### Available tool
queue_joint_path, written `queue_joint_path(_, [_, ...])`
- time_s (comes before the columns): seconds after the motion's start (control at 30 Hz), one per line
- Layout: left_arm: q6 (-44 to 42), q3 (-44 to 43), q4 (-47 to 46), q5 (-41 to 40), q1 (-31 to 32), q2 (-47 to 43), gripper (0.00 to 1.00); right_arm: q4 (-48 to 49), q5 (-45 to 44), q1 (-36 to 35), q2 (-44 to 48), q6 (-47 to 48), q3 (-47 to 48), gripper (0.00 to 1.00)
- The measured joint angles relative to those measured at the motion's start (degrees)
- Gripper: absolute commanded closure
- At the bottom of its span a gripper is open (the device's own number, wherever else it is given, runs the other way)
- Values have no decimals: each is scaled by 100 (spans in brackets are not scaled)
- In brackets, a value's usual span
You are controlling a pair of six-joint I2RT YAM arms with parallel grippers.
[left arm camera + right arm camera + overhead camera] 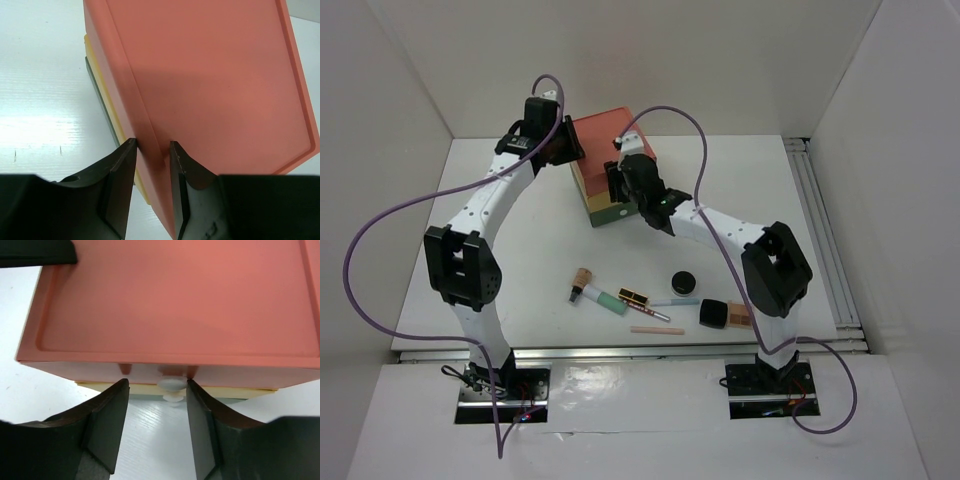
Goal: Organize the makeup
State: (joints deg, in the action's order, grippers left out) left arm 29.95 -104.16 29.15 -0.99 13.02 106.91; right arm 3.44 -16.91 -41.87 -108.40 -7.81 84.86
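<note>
The makeup lies at the table's near middle: a mint-green tube (605,298), a small black-and-gold lipstick (633,296), a round black compact (683,283), a black square palette (713,313) and a thin pink pencil (657,330). A small tan piece (582,275) lies by the tube's end. I cannot make out any peach puffs. My left gripper (568,148) (152,142) is shut on the left rim of the drawer box (605,135) (210,75). My right gripper (617,185) (157,382) is open at the box's front (175,290), with the top drawer's white knob (171,384) between its jaws, close to the right finger.
A thin pale-blue stick (675,301) lies between the lipstick and the compact. Below the orange top drawer are a yellow drawer (100,386) and a green one. White walls enclose the table on three sides, and a rail (820,230) runs along the right edge.
</note>
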Motion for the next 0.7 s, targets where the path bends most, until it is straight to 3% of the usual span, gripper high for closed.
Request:
queue_joint_path(0.1, [0,24,-31,-20,33,-2,56,76,76,-9,90,2,-114,37])
queue_joint_path(0.33, [0,44,-50,-24,48,-11,56,151,188,-81,776,-85,-1362,33])
queue_joint_path(0.43, [0,57,-61,-24,57,-20,58,223,245,-87,704,-76,-1462,33])
queue_joint_path(0.5, [2,57,-59,-22,61,-20,58,369,286,-85,608,-26,-1469,40])
queue_joint_path(0.7, [0,111,-98,-22,68,-52,58,664,415,-2,90,118,-1215,40])
